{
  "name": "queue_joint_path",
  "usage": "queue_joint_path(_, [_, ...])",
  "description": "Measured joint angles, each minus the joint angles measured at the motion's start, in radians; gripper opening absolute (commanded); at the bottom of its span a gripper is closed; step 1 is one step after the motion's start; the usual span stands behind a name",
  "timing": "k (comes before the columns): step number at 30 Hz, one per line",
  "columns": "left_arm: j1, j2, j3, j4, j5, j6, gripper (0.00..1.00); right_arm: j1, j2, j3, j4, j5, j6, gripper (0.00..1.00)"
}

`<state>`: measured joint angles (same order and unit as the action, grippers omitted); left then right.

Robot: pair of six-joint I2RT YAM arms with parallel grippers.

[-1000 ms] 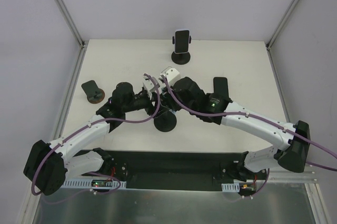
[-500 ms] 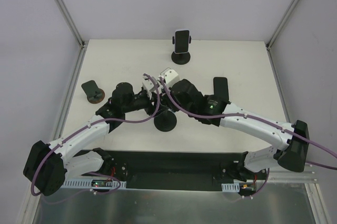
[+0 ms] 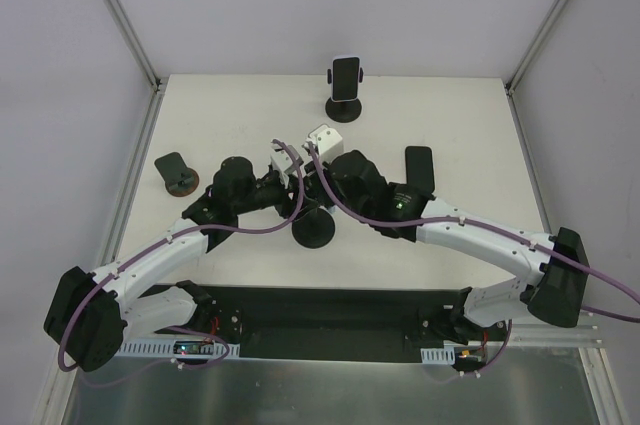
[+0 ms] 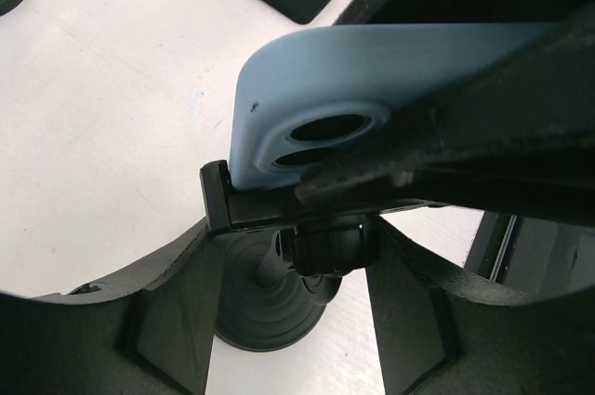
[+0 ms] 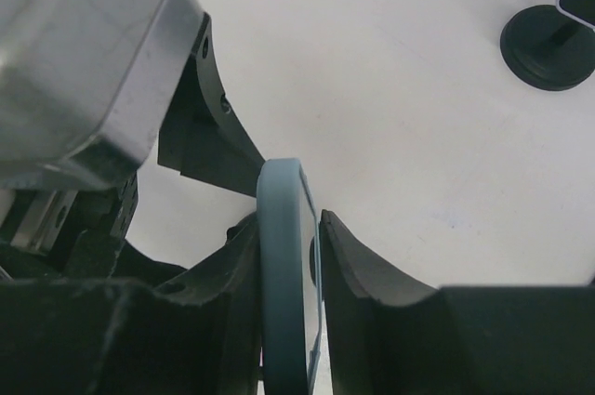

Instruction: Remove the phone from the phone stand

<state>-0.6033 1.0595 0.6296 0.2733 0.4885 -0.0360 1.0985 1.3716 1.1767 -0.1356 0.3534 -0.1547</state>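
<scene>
Hardly anything is changing in the overhead view since a second ago. The right arm (image 3: 480, 235) is creeping a shade inward, while the left arm (image 3: 160, 250) and the stand's base are sitting where they were. Both arms are meeting over the middle of the table (image 3: 470, 125).

I am watching the phone stand (image 4: 270, 311) sitting directly beneath the left end effector (image 4: 293, 232). Its fingers are straddling the stand's neck and joint, spread well apart. I cannot tell whether they are bearing on the cradle.

The phone (image 4: 307, 70), in a pale blue case, is resting in that cradle, right between the fingers of the right end effector (image 5: 289, 220). Those fingers are hugging both faces of it, but I cannot tell whether they are pinching it or standing just clear.

Well beyond the right end effector, toward the far edge, a second stand (image 3: 345, 105) is carrying its own handset. A black handset (image 3: 418, 167) is lying flat near that end effector's right side. A small dark stand (image 3: 176, 175) is sitting well off to the left of the left end effector.

I am judging the task as set up but not achieved. Both end effectors are in place, one at the stand and one around the phone, yet the phone is not out of the cradle. Lifting it clear is what is remaining.
</scene>
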Motion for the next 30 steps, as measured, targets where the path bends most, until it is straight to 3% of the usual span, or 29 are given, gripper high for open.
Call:
queue_joint_path(3, [0.000, 0.000, 0.000, 0.000, -0.002, -0.001, 0.00, -0.009, 0.004, 0.000, 0.023, -0.006, -0.004, 0.10])
queue_joint_path(5, [0.000, 0.000, 0.000, -0.002, -0.003, 0.000, 0.11, -0.011, 0.006, -0.003, 0.029, -0.010, -0.016, 0.01])
queue_joint_path(7, [0.000, 0.000, 0.000, -0.002, -0.003, 0.000, 0.22, -0.013, 0.006, -0.004, 0.032, -0.014, -0.020, 0.01])
queue_joint_path(14, [0.000, -0.002, -0.002, -0.001, -0.002, 0.000, 0.46, -0.014, 0.006, -0.008, 0.035, -0.022, -0.022, 0.01])
queue_joint_path(27, [0.000, -0.005, -0.007, 0.006, 0.002, -0.001, 0.56, -0.010, 0.006, -0.008, 0.034, -0.027, -0.027, 0.01])
queue_joint_path(30, [0.000, -0.005, -0.007, 0.006, 0.002, -0.001, 0.45, -0.008, 0.006, -0.008, 0.034, -0.026, -0.033, 0.01])
